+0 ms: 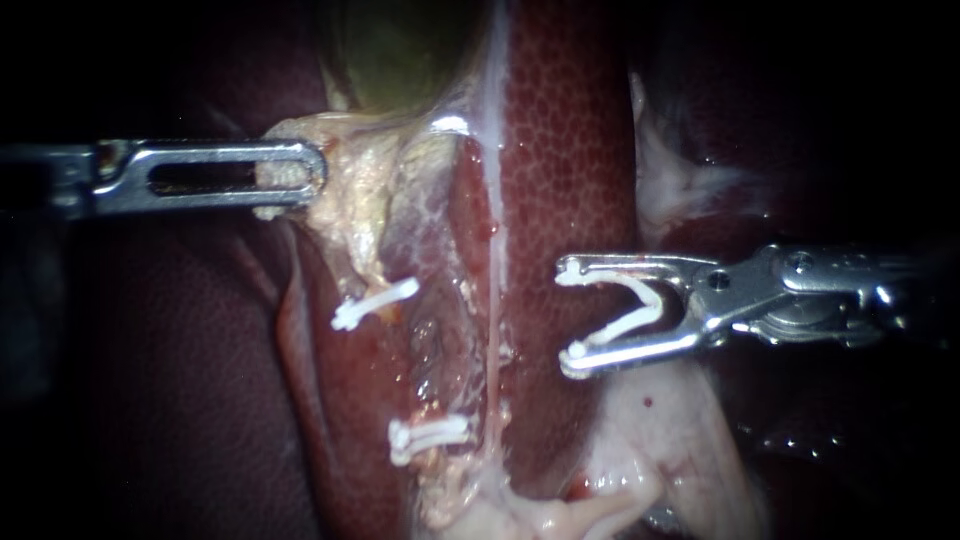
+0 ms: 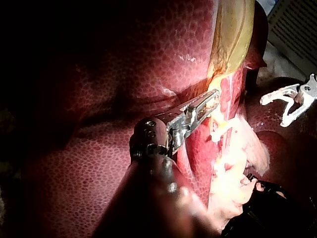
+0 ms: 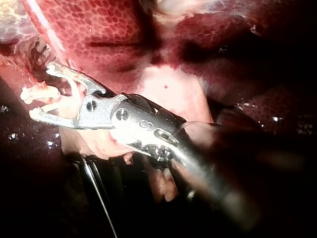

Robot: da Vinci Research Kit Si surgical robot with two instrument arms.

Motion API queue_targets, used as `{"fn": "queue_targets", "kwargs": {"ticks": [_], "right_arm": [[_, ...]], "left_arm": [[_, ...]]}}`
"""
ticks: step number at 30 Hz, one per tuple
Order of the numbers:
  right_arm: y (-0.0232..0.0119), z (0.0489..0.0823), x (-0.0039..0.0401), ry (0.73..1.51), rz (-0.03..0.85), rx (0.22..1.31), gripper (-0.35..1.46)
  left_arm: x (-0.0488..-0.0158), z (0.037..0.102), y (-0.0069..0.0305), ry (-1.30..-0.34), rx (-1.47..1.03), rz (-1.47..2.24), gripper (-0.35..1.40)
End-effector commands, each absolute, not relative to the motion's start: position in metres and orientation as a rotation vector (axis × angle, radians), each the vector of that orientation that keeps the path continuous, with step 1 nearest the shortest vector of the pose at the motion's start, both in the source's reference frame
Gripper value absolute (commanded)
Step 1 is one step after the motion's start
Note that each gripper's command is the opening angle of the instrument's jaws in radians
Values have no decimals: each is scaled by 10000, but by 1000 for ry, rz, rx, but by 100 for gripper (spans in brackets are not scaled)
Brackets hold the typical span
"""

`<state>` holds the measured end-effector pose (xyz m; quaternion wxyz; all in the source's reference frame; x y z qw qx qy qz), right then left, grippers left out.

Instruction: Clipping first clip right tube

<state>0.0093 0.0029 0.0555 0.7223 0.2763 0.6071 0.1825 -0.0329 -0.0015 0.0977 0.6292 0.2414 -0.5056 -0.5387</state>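
Note:
My right instrument (image 1: 569, 315) comes in from the right, its jaws wide apart with an open white clip (image 1: 640, 310) seated between them and touching both. The tips stand just right of the thin pale right tube (image 1: 495, 300), apart from it, over the liver (image 1: 570, 150). The left tube bears three white clips, an upper clip (image 1: 375, 303) and two lower clips side by side. My left instrument (image 1: 300, 175) is shut on pale yellowish tissue (image 1: 350, 190) below the greenish gallbladder (image 1: 400, 50). In the right wrist view, the right instrument (image 3: 40, 91) carries its clip (image 3: 73, 101).
Pale fatty tissue (image 1: 660, 440) lies under and below the right instrument. More pale tissue (image 1: 680, 180) shows at the upper right. Dark liver (image 1: 150, 380) fills the left side. In the left wrist view, the right instrument (image 2: 274, 111) hangs beyond the left instrument (image 2: 213, 96).

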Motion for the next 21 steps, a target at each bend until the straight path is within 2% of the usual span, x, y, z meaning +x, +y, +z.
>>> {"fn": "queue_targets", "kwargs": {"ticks": [1, 7, 10, 16, 21], "right_arm": [[29, 555, 93, 1341, 403, 610, 60], [19, 564, 98, 1339, 397, 602, 60], [10, 575, 105, 1307, 392, 604, 60], [-14, 615, 122, 1212, 384, 620, 60], [-29, 654, 131, 1188, 403, 660, 60]], "left_arm": [[-329, 978, -15, -1157, 552, -1236, -35], [-329, 979, -16, -1157, 549, -1238, -35], [-329, 979, -16, -1157, 547, -1239, -35], [-329, 980, -16, -1157, 545, -1241, -35], [-329, 982, -17, -1157, 543, -1241, -35]]}}
